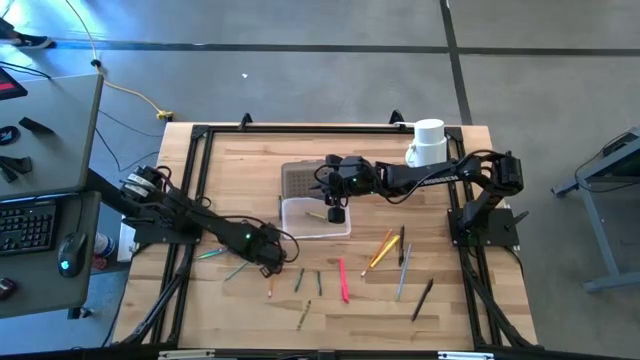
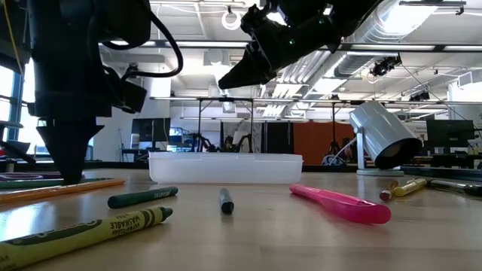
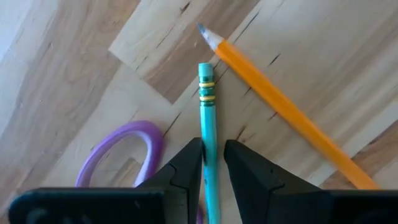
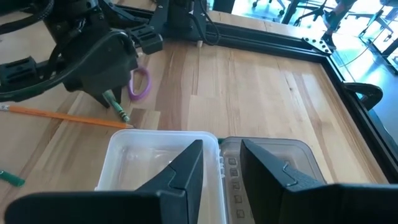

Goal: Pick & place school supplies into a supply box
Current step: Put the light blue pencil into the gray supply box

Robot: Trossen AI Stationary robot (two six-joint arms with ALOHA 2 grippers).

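Note:
My left gripper [image 3: 213,144] stands at the table's near left [image 1: 272,255], pointing down and part open around a teal pencil [image 3: 207,106]. An orange pencil [image 3: 292,115] lies beside it, and the purple scissors handle [image 3: 127,146] lies on the other side. My right gripper [image 4: 221,152] hangs open and empty over the supply box [image 1: 315,218], a clear tub whose grey dotted lid [image 1: 300,178] lies open behind it. More pens, pencils and crayons lie flat on the wood near the front edge. My left gripper has the teal pencil's shaft [image 3: 209,155] between its two parted fingers, coming from above and lying across it. The pencil runs out ahead of the fingers, its banded eraser end [image 3: 206,87] by the orange pencil's tip. It seems to lie on the wood.
A white mug [image 1: 428,140] stands at the far right. A pink pen [image 1: 344,280], yellow and orange pencils [image 1: 381,250], a grey pen [image 1: 403,272], a black pen [image 1: 422,298] and green crayons [image 1: 300,280] lie scattered along the front. A black frame [image 1: 200,180] edges the table.

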